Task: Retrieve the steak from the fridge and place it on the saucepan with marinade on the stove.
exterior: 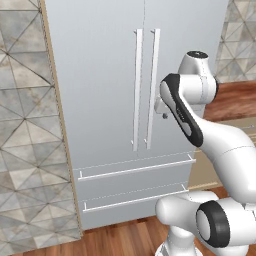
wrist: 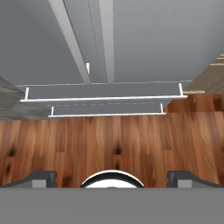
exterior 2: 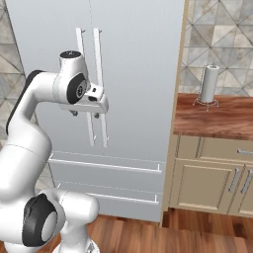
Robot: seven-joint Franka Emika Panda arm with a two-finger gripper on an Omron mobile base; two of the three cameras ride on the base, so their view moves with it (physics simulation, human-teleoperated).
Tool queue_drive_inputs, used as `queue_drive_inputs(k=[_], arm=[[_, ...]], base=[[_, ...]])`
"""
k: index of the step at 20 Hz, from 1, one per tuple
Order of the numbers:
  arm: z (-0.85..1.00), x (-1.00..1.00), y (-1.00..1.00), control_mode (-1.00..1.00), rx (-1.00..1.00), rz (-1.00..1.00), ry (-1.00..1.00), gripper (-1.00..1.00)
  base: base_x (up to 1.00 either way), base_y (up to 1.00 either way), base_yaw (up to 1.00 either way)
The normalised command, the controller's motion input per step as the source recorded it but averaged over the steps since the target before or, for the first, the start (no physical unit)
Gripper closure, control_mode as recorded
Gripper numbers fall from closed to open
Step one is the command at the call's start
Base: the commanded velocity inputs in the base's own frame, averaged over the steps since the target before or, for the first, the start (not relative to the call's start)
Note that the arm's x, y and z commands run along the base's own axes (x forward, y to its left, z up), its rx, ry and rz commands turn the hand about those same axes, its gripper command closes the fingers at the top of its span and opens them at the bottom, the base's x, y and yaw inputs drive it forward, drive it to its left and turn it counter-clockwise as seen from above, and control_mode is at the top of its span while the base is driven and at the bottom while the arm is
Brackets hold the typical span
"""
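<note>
Two dark fingertips (wrist: 43,178) of the gripper (wrist: 112,179) sit at opposite sides of the hand view, set wide apart with nothing between them. The gripper (exterior 2: 85,114) hangs in free air in front of the fridge (exterior: 100,100), pointing downward, level with the lower part of the vertical door handles (exterior: 145,90). Below it lies bare wooden floor (wrist: 113,140), running up to the fridge base. The fridge is a tall pale grey unit with both upper doors shut; two thin white bar handles flank the centre seam. Beneath them, two drawers each carry a horizontal white bar handle (exterior: 135,170). A tan wooden strip (exterior: 60,120) edges the fridge on its left, against the tiled wall (exterior: 22,125). To the right, beige cabinets (exterior 2: 212,178) with a wooden countertop (exterior 2: 217,116) abut the fridge side; a paper towel roll (exterior 2: 209,84) stands upright on it.
</note>
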Motion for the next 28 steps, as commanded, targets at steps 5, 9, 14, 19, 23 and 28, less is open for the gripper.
queue_drive_inputs(k=[5, 9, 14, 19, 23, 28], arm=[[0.0, 0.0, 0.0, -1.0, 0.0, 0.0, 0.0, -1.0], [-0.02, 0.0, -0.07, -1.0, 0.0, 0.0, -0.09, -1.0], [0.0, 0.0, -0.08, -1.0, 0.0, 0.11, -0.47, -1.0], [0.0, 0.0, -0.28, -1.0, 0.0, 0.05, -0.46, -1.0], [0.0, 0.12, -0.23, -1.0, 0.04, 0.01, -0.37, -1.0], [0.0, 0.36, -0.06, -1.0, 0.05, 0.0, -0.27, -1.0]], base=[[0.0, 0.0, 0.0], [0.0, 0.0, 0.0], [0.0, 0.0, 0.0], [0.0, 0.0, 0.0], [0.0, 0.0, 0.0], [0.0, 0.0, 0.0]])
